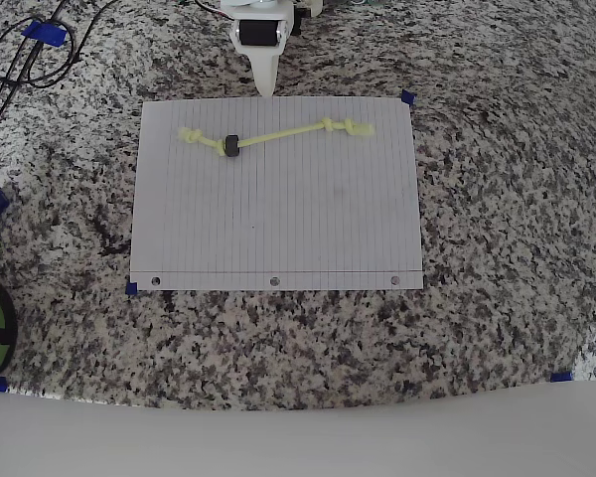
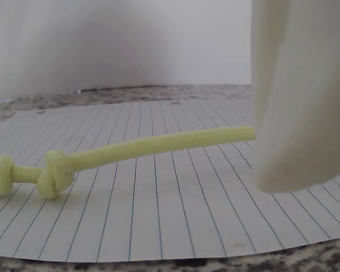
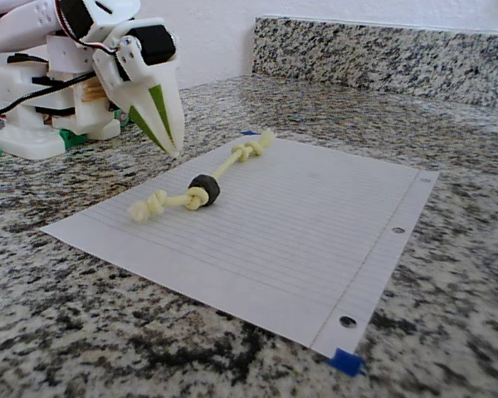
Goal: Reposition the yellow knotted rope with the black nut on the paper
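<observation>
Lying across the far part of the paper (image 1: 278, 199), near the edge opposite the three punched holes, the rope (image 1: 278, 136) runs nearly straight with a knot close to each end and the black nut (image 1: 231, 146) threaded on it beside one knot. The white gripper (image 1: 265, 87) hangs with its tip over the granite counter (image 1: 497, 199) just past that far edge, fingers together and holding nothing. No readable writing shows on the lined paper or elsewhere.
</observation>
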